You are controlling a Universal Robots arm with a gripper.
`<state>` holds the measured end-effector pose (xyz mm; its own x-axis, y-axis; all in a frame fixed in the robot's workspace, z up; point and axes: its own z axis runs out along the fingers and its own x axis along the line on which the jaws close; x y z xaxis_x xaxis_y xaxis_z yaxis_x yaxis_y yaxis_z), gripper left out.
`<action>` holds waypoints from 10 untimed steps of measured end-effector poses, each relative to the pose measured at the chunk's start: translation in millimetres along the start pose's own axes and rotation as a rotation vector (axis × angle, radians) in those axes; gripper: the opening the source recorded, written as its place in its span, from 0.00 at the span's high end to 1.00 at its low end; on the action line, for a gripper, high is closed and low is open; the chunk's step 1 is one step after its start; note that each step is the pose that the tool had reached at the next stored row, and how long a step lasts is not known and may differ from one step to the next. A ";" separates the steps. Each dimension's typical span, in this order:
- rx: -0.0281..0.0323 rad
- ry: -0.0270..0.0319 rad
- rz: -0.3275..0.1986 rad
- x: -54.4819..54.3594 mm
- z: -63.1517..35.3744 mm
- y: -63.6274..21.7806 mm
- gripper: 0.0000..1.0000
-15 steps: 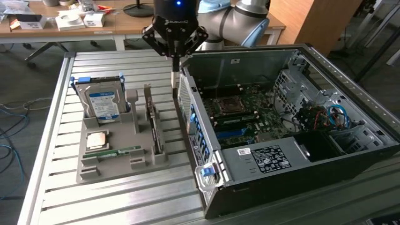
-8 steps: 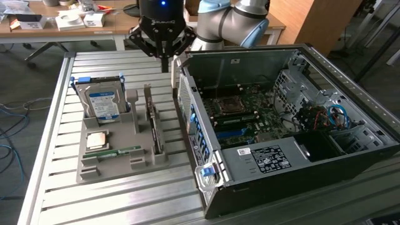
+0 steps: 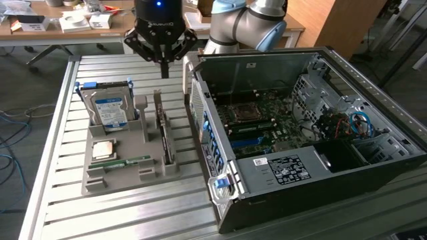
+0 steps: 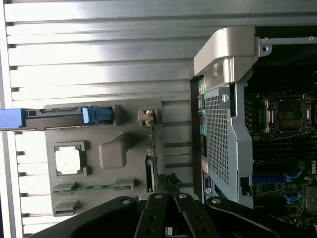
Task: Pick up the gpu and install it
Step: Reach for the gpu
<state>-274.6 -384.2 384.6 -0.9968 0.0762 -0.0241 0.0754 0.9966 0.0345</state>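
Note:
The gpu (image 3: 163, 131) stands on edge in a slot of the grey holder tray (image 3: 120, 184). It is a thin green card with a silver bracket at its far end. From the wrist view I see it edge-on as a narrow strip, the gpu (image 4: 151, 158), with dark heatsink parts beside it on the tray (image 4: 115, 151). My gripper (image 3: 165, 73) hangs high above the card, fingers together and holding nothing. The dark links of the gripper (image 4: 168, 227) converge over the card's end.
The open computer case (image 3: 287, 167) lies at the exterior view's right of the tray, motherboard (image 3: 257, 120) exposed. The tray also holds a hard drive with blue label (image 3: 110, 107), a processor (image 3: 103, 149) and a memory stick (image 3: 121, 162). The slatted metal table (image 3: 133, 215) stretches around them.

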 end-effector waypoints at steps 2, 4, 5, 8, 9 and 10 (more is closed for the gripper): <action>0.0006 0.0000 0.000 4.9 0.3 0.1 0.89; 0.0008 -0.0002 0.000 7.2 0.4 0.0 0.89; 0.0008 -0.0002 0.000 7.2 0.4 0.0 0.89; 0.0009 0.0000 0.000 7.8 0.3 -0.6 0.89; 0.0008 0.0000 0.000 8.3 0.2 -1.9 0.89; 0.0008 -0.0001 0.000 8.7 0.2 -3.7 0.89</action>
<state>-283.6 -387.2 384.1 -0.9968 0.0762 -0.0242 0.0754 0.9966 0.0338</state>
